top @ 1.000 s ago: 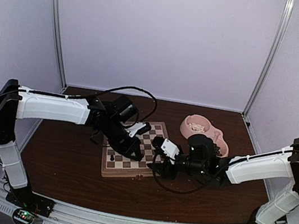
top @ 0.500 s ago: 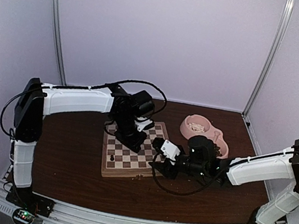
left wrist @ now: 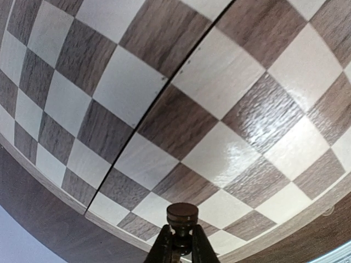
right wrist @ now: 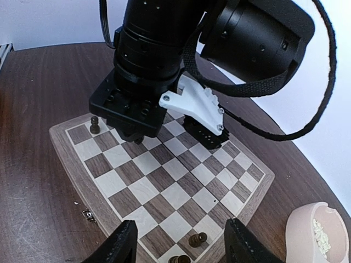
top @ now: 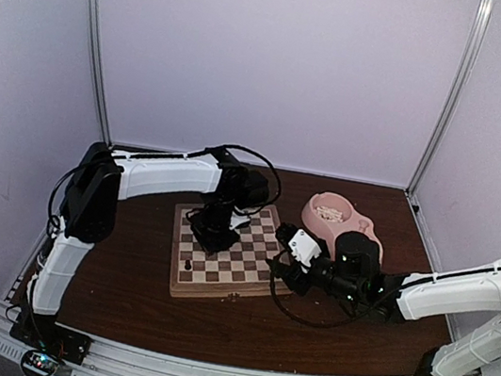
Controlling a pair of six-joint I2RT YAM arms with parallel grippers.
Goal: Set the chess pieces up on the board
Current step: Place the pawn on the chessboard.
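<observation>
The board (top: 240, 268) lies between my arms. My left gripper (left wrist: 182, 234) is shut on a dark chess piece (left wrist: 182, 215) and holds it just above the squares near the board's edge; in the top view the left gripper (top: 212, 237) hangs over the board's far-left part. A dark pawn (top: 187, 262) stands at the near-left corner and also shows in the right wrist view (right wrist: 95, 125). My right gripper (right wrist: 181, 242) is open and empty over the board's right edge, where two dark pieces (right wrist: 198, 239) stand upright. The board (right wrist: 164, 183) is otherwise bare.
A pink double bowl (top: 365, 233) with cream-white pieces stands right of the board, its rim in the right wrist view (right wrist: 305, 230). The board's metal clasp (right wrist: 88, 215) faces the near edge. Black cables loop from the left wrist above the board.
The left arm has swung in, carrying its gripper over the board's far-left squares. The right gripper has drawn back to the right, off the board's near-right corner.
</observation>
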